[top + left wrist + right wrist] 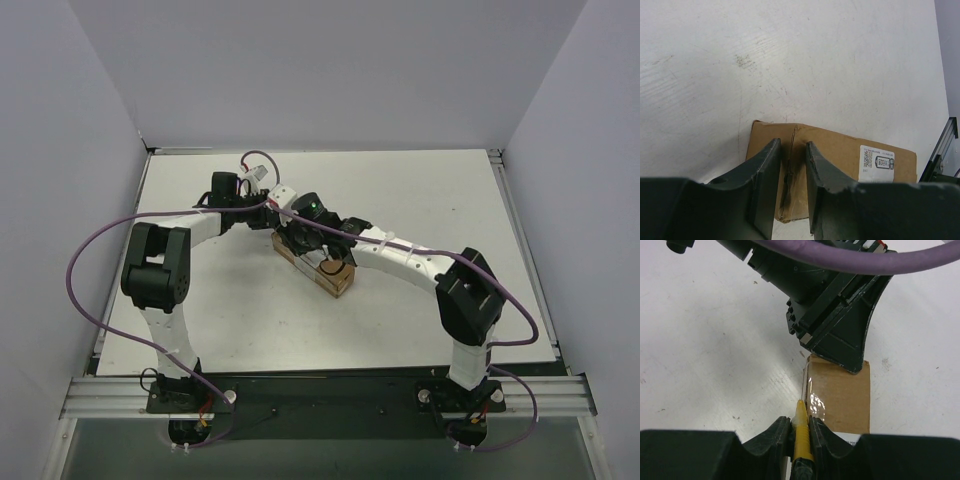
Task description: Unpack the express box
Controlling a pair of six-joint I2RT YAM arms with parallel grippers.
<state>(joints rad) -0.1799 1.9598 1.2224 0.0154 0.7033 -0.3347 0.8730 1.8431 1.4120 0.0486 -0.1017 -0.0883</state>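
Left arm [190, 232] and right arm [410, 262] both reach inward, meeting over the centre of the worktop [420, 190]. The express box [338, 284] lies flat there, its long axis running from 10 to 4 o'clock in the top view. The left tool [792, 145] is closed on the box's edge. The right tool [799, 421] is pinching a yellow utility knife [801, 440], whose tip is at the box's taped edge.

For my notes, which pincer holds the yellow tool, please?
The right pincer grips the yellow tool; the left pincer is closed on the express box's edge.
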